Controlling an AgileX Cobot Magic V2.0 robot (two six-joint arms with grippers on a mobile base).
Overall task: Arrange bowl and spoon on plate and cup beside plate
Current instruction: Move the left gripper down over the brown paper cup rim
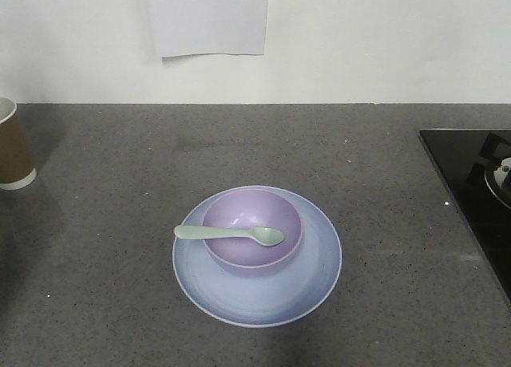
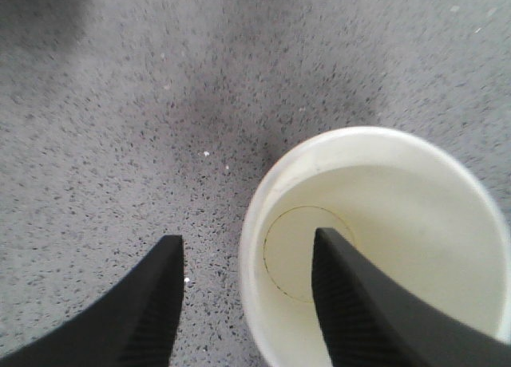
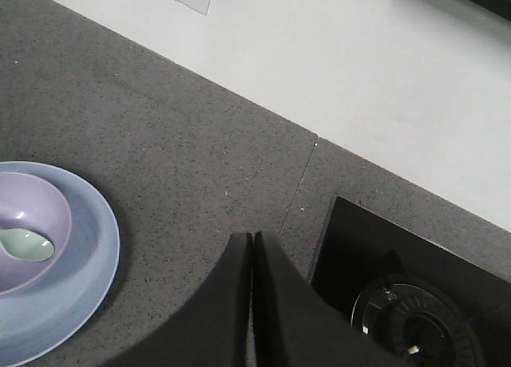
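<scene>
1. Front view: your remaining piece is the brown paper cup with a white rolled rim and white base band [image 1: 13, 144]. It stands upright at the far left edge of the dark speckled stone bench [image 1: 239, 147], well apart from the round, shallow pale blue plastic plate [image 1: 257, 295]. The deep lavender-purple plastic bowl [image 1: 252, 230] already sits on that plate, and the small pale mint-green plastic spoon [image 1: 229, 234] lies across the bowl, its handle poking out over the left rim. Neither arm shows here. A black glass hob [image 1: 471, 183] occupies the right side.

2. Left wrist view: you look straight down into the cup's white, empty inside. The left gripper [image 2: 247, 303] has its jaws spread; one jaw is over the cup's mouth and the other is over bare bench outside the wall, so they straddle the near rim. Expect the cup to be very light and thin-walled: it will likely crush or tip under a hard squeeze. Pinch the wall just below the rolled rim, gently, and lift straight.

3. Right wrist view: the right gripper [image 3: 253, 247] has its jaws pressed together on nothing, hovering over bench between the plate's edge and the hob's knob [image 3: 411, 323]. Part of the bowl and the spoon's tip show at the left.
</scene>
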